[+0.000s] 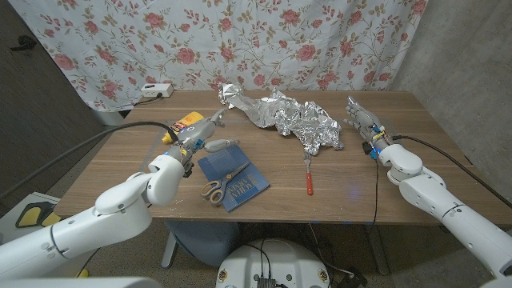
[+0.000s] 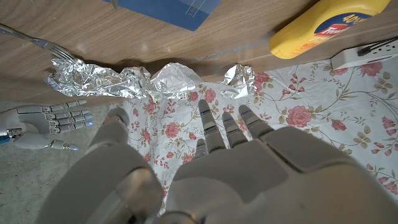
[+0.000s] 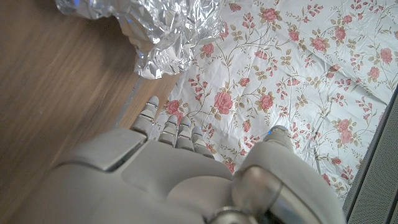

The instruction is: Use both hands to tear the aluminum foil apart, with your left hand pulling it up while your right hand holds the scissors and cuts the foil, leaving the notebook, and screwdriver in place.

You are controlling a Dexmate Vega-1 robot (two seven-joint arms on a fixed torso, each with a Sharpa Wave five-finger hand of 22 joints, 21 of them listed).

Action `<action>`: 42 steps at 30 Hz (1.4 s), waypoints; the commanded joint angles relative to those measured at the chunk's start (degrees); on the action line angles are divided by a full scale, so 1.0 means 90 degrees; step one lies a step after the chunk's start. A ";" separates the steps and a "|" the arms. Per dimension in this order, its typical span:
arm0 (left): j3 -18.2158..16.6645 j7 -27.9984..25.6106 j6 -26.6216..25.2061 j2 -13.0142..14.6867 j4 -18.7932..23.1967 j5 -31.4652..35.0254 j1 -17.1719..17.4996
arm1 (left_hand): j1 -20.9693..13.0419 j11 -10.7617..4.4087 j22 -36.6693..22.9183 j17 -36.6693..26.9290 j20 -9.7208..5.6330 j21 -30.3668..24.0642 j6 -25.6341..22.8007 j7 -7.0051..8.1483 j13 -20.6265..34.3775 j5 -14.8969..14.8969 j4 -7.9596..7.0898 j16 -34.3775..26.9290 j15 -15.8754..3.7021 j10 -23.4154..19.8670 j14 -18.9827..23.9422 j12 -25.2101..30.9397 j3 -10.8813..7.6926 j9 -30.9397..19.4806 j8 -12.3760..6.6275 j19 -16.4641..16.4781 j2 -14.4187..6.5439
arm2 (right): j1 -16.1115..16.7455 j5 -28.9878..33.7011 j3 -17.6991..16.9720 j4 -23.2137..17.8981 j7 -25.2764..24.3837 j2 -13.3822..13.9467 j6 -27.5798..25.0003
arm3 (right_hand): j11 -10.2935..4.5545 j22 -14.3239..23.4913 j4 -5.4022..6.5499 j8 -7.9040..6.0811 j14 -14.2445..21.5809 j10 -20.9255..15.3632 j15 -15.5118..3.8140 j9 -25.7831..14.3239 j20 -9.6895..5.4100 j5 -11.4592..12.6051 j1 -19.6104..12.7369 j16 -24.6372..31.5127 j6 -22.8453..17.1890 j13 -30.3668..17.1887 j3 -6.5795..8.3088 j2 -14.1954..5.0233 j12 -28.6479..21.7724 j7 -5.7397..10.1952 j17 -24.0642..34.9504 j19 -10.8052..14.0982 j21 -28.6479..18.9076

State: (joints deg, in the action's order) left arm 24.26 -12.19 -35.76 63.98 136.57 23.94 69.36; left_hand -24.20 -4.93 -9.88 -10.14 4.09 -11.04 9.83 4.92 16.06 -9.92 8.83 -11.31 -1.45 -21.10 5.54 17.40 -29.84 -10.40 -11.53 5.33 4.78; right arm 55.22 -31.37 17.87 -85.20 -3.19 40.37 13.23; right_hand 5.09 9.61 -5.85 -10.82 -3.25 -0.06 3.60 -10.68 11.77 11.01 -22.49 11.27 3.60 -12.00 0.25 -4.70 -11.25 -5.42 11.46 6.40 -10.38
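Along the far edge of the surface [image 1: 120, 172] lies the crumpled foil [image 1: 292, 120]; scissors [image 1: 220, 186] rest on the notebook [image 1: 240, 180] beside the fork [image 1: 307, 178]. Left hand [image 1: 200, 132] and right hand [image 1: 362, 122] hold nothing, fingers spread.

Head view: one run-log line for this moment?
left hand: open, near foil | right hand: open, beside foil | scissors: on notebook, untouched | foil: uncut

Scissors [image 1: 222, 185] on notebook [image 1: 234, 181], fork [image 1: 306, 177] just right, foil [image 1: 286, 118] behind both.

white rounded arm shells, pale grey robot hand [image 1: 362, 118], black cables
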 commanded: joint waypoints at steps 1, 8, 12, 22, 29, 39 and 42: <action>0.0295 0.0382 -0.0002 0.0007 -0.0051 0.0464 -0.0198 | -0.0026 -0.0022 -0.0016 -0.0016 -0.0039 -0.0013 0.0014 0.0042 0.0019 -0.0001 0.0003 -0.0038 -0.0032 -0.0042 0.0043 0.0025 0.0030 -0.0011 -0.0007 0.0023 0.0048 | 0.0006 0.0102 0.0035 -0.0104 0.0063 0.0002 0.0158 | 0.0002 0.0014 -0.0003 -0.0036 0.0069 0.0024 -0.0075 -0.0017 0.0017 -0.0017 -0.0007 0.0093 0.0005 0.0006 0.0043 -0.0014 -0.0048 0.0022 0.0021 -0.0002 -0.0035; 0.0324 0.0410 0.0254 -0.0038 -0.0220 0.0561 -0.0238 | -0.0058 -0.0048 -0.0015 -0.0015 -0.0050 -0.0018 -0.0089 0.0061 0.0033 -0.0002 0.0016 -0.0046 -0.0068 -0.0105 0.0078 0.0041 0.0042 -0.0011 -0.0041 0.0045 0.0064 | 0.0012 0.0164 0.0054 -0.0170 0.0015 0.0006 0.0129 | -0.0005 0.0013 -0.0009 -0.0036 0.0026 0.0018 -0.0038 -0.0016 0.0018 -0.0022 -0.0008 0.0076 0.0007 0.0008 0.0045 -0.0011 -0.0051 0.0024 0.0021 0.0003 -0.0038; 0.0316 0.0453 0.0354 -0.0049 -0.0257 0.0613 -0.0234 | -0.0090 -0.0055 -0.0014 -0.0015 -0.0048 -0.0016 -0.0179 0.0074 0.0040 -0.0003 0.0032 -0.0049 -0.0072 -0.0174 0.0097 0.0060 0.0049 -0.0010 -0.0069 0.0048 0.0087 | 0.0012 0.0158 0.0070 -0.0128 0.0030 -0.0028 0.0152 | 0.0003 0.0013 -0.0012 -0.0039 0.0003 0.0017 -0.0020 -0.0016 0.0020 -0.0024 -0.0009 0.0067 0.0002 0.0009 0.0046 -0.0010 -0.0051 0.0023 0.0021 0.0004 -0.0038; 0.0153 0.0422 0.0576 -0.0007 -0.0274 0.0639 -0.0056 | -0.0204 -0.0070 -0.0013 -0.0012 -0.0046 -0.0016 -0.0314 0.0035 0.0053 -0.0015 0.0065 -0.0074 -0.0135 -0.0338 0.0198 0.0095 0.0048 -0.0009 -0.0095 0.0066 0.0110 | 0.0031 0.0124 0.0069 -0.0041 0.0037 -0.0084 0.0208 | 0.0002 0.0013 -0.0022 -0.0039 -0.0014 0.0023 -0.0024 -0.0016 0.0020 -0.0026 -0.0023 0.0061 0.0003 0.0010 0.0059 -0.0024 -0.0049 0.0028 0.0019 0.0008 -0.0040; 0.0169 0.0627 0.0307 0.0016 -0.0121 0.0906 -0.0003 | -0.0344 -0.0088 -0.0012 -0.0011 -0.0146 0.0024 -0.0320 0.0038 0.0059 -0.0027 0.0076 0.0026 -0.0132 -0.0277 -0.0070 0.0027 0.0033 -0.0007 -0.0064 -0.0035 0.0095 | 0.0049 0.0099 0.0049 -0.0050 0.0030 -0.0067 0.0182 | -0.0001 0.0013 -0.0025 -0.0040 -0.0018 0.0026 -0.0024 -0.0016 0.0021 -0.0028 -0.0024 0.0061 0.0002 0.0011 0.0063 -0.0028 -0.0049 0.0024 0.0019 0.0006 -0.0039; 0.0135 0.0926 0.0148 0.0226 0.0010 0.1206 0.0082 | -0.0402 -0.0183 -0.0013 -0.0012 -0.0164 0.0024 -0.0280 0.0106 0.0068 -0.0022 0.0063 0.0017 -0.0149 -0.0294 -0.0076 0.0011 0.0026 -0.0008 -0.0033 -0.0051 0.0061 | 0.0111 0.0086 0.0023 -0.0147 0.0009 0.0007 0.0097 | -0.0002 0.0014 0.0011 -0.0050 -0.0024 0.0017 -0.0035 -0.0016 0.0004 -0.0031 0.0025 0.0070 -0.0023 0.0013 0.0070 -0.0080 -0.0054 0.0036 0.0034 0.0003 -0.0038; 0.0105 0.0954 0.0090 0.0215 0.0028 0.1230 0.0129 | -0.0455 -0.0205 -0.0013 -0.0012 -0.0157 0.0023 -0.0281 0.0111 0.0072 -0.0029 0.0065 0.0012 -0.0154 -0.0303 -0.0074 0.0006 0.0001 -0.0009 -0.0031 -0.0056 0.0017 | 0.0105 0.0062 0.0026 -0.0131 0.0083 0.0023 0.0114 | -0.0019 0.0013 -0.0019 -0.0028 -0.0033 0.0056 -0.0035 -0.0016 0.0003 -0.0032 -0.0022 0.0065 0.0037 0.0015 0.0093 -0.0088 -0.0039 0.0030 0.0029 -0.0005 -0.0035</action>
State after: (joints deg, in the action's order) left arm 25.98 -5.46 -33.50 64.08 135.01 33.04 68.92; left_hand -27.14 -6.06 -9.88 -10.15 2.85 -11.04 7.17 5.54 16.37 -9.92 9.31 -11.14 -2.46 -23.64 5.10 17.57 -29.38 -10.42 -11.91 4.70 5.14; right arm 55.88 -30.27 18.24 -85.84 -2.95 39.87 14.77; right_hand 5.09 9.61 -5.92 -11.03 -2.95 -0.06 3.29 -10.68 11.77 10.80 -22.18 11.71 3.61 -11.70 0.66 -5.00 -11.46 -5.41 11.61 6.41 -10.37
